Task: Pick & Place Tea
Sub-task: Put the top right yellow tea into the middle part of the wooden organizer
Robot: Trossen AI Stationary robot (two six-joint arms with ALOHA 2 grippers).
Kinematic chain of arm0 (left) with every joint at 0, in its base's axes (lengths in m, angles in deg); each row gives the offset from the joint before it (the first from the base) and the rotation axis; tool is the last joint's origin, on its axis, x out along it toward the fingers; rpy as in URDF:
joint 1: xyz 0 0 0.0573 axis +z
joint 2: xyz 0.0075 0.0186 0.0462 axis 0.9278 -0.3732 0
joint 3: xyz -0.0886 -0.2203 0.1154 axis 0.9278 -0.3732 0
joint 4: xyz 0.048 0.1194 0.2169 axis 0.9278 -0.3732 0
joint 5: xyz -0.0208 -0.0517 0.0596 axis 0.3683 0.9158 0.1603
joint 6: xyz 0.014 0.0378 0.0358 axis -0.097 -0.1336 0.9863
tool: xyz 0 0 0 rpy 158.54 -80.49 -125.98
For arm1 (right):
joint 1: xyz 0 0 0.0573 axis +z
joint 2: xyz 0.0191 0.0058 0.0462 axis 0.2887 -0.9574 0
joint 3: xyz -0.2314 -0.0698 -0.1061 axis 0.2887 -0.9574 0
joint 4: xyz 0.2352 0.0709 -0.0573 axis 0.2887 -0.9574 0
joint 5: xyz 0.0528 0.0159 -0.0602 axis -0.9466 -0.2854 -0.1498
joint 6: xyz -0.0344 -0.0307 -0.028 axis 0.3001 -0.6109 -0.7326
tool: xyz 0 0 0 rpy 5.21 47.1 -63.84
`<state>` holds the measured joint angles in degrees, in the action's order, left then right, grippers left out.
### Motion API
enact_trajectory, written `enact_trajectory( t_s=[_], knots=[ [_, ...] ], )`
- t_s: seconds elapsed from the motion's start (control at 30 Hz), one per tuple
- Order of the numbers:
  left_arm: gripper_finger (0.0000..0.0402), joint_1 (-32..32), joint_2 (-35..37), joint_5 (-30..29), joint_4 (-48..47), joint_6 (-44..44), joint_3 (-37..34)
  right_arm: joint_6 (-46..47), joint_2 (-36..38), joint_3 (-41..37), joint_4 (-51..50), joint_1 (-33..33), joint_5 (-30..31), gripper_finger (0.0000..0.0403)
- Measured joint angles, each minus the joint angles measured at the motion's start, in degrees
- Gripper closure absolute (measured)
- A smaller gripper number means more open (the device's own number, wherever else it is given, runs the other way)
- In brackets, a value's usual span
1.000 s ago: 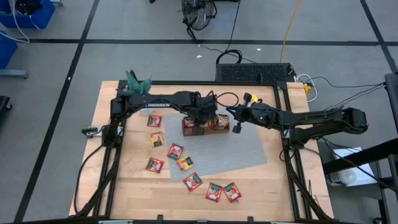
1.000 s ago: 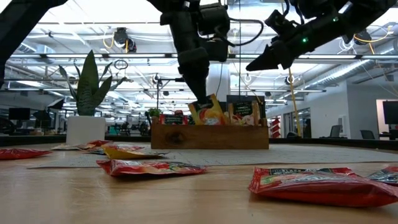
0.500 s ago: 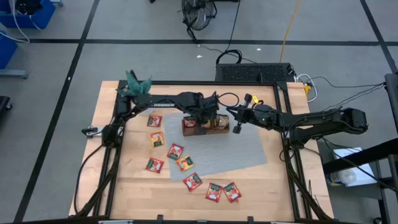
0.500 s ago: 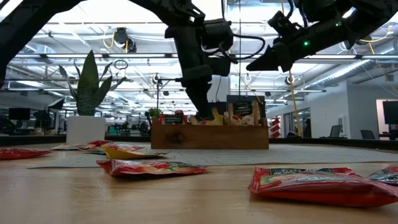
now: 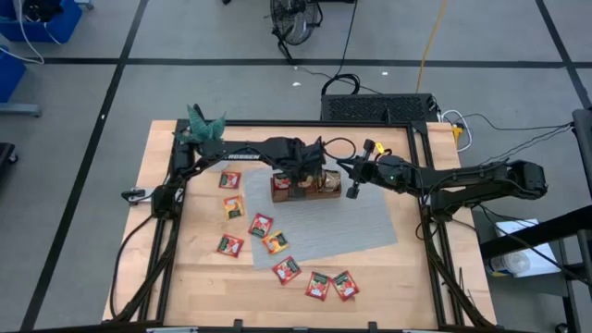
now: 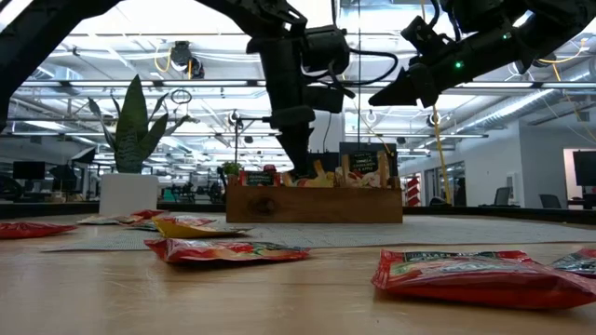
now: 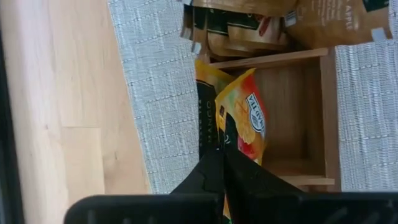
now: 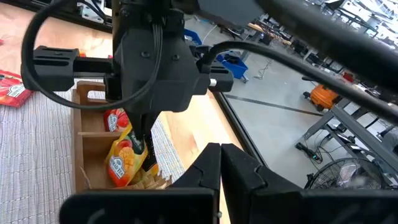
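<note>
One orange-yellow sachet (image 7: 244, 118) is pinched by the left gripper (image 7: 222, 152) inside the tray (image 7: 314, 112) wall.

Open-plan lab or workshop: exposed ceiling ducts (image 6: 521, 98), desks with monitors (image 6: 28, 170), taped concrete floor (image 5: 83, 139).

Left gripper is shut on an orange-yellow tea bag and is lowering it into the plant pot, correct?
Not quite. The left gripper is shut on the orange-yellow tea bag, but it holds it in a compartment of the wooden tray, not the plant pot. The left wrist view shows this, and the right wrist view agrees.
</note>
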<state>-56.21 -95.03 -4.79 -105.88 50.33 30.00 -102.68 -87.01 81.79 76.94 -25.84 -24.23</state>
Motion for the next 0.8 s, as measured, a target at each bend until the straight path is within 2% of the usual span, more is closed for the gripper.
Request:
enact_trajectory(
  t_s=[0.3,0.57,0.67,0.8],
  knots=[
    [0.0397,-1.2,0.0,-4.9,1.2,2.8,0.0,0.0,0.0,0.0,0.0,0.0,0.0,0.0403],
    [0.0395,-2.1,0.0,-5.5,2.8,2.9,0.0,0.0,0.0,0.0,0.0,0.0,0.0,0.0403],
    [0.0382,-2.2,0.0,-5.5,2.8,2.2,0.0,0.0,0.0,0.0,-0.1,0.0,0.0,0.0403],
    [0.0345,-2.3,0.0,-5.5,2.8,1.4,0.0,0.0,0.0,0.0,-0.1,0.0,0.0,0.0403]
  ],
)
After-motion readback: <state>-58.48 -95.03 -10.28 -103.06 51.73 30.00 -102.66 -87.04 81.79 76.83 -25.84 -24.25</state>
